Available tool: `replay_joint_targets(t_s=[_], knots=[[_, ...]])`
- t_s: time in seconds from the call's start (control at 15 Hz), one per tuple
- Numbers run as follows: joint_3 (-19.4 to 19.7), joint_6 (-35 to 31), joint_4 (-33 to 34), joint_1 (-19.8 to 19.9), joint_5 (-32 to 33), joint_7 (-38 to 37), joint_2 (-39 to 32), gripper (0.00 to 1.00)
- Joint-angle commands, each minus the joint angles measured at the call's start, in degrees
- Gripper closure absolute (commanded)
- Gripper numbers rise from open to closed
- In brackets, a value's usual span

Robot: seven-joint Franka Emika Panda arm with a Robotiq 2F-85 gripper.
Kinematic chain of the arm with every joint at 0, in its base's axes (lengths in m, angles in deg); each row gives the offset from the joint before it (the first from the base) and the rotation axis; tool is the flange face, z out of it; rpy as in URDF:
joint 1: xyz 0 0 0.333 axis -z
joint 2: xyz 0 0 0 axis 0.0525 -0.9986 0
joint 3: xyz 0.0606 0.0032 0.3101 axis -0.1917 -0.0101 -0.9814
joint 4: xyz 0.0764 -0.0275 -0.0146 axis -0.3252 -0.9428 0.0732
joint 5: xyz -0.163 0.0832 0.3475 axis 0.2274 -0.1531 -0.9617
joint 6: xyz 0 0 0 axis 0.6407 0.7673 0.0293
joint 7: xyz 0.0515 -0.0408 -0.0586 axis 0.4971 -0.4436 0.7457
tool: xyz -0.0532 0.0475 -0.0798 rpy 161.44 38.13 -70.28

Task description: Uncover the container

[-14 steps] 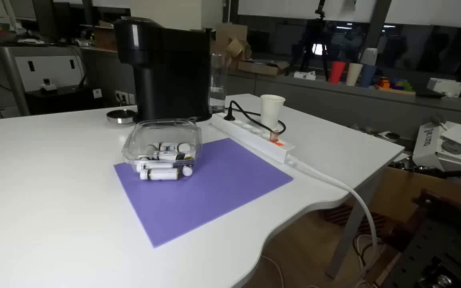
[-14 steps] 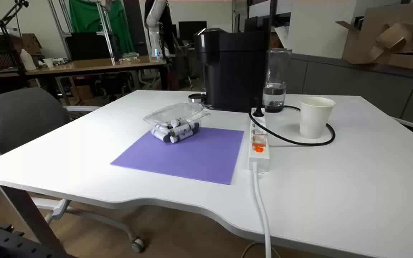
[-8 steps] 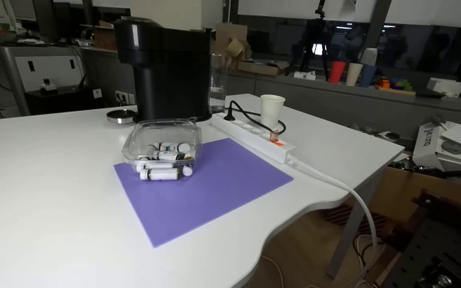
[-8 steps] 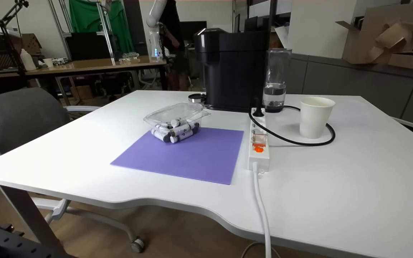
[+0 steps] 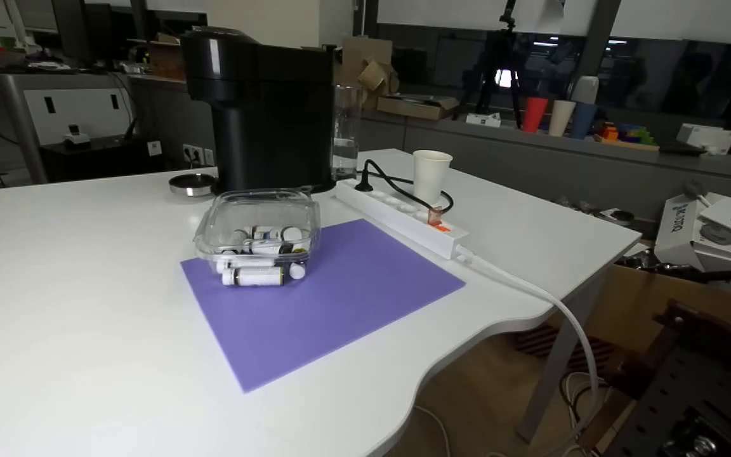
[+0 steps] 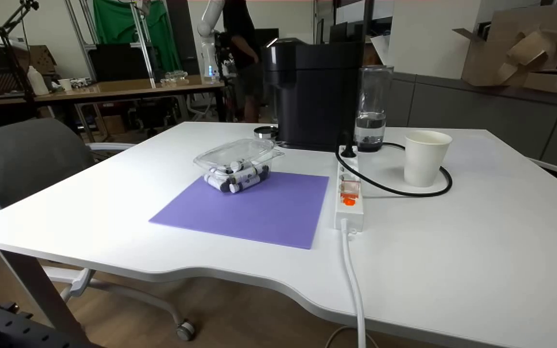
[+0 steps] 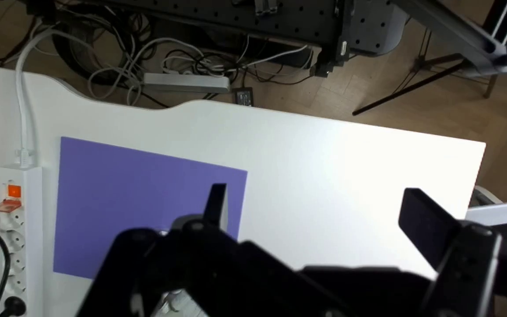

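One likely trouble at the far left corner of the purple mat [image 5: 346,292], in both exterior views: dragging or tipping the clear plastic tub [image 5: 263,256], and spilling the white tubes [image 5: 254,277] inside, by pulling at a lid [image 5: 261,209] with too tight a rim. Covered, by the look of it; whether latched or just resting, impossible to tell. Beyond the mat, perhaps bumping the coffee machine [image 5: 270,120], by working too close. Just right of the mat, perhaps snagging on the power strip [image 5: 397,219], by swinging the lid that way; farther right of the mat, toppling the paper cup [image 5: 430,181]. From the wrist view, holding nothing, with the hand [image 7: 317,204] parted wide at the fingers [image 7: 429,229]; liable to crush the lid by pressing down.
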Motion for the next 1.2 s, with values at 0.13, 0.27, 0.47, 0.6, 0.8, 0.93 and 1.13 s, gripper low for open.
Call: replay_joint_targets(t_s=[0.13, 0.27, 0.47, 0.6, 0.8, 0.93, 1.13], knots=[[3.77, -8.95, -2.39, 8.15, 13.17, -4.22, -0.03, 0.00], [5.76, -13.00, -2.62, 11.50, 17.92, -4.21, -1.64, 0.00], [9.43, -21.36, -1.58, 15.74, 23.36, -3.07, -6.47, 0.00], [12.99, -25.38, 0.33, 16.44, 21.68, 0.33, -10.85, 0.00], [19.49, -30.65, 2.13, 14.10, 11.99, 13.25, -16.28, 0.00], [22.55, -31.81, 3.68, 12.71, 3.88, 24.06, -19.57, 0.00], [22.38, -31.73, 2.21, 13.78, 2.42, 25.39, -19.29, 0.00]])
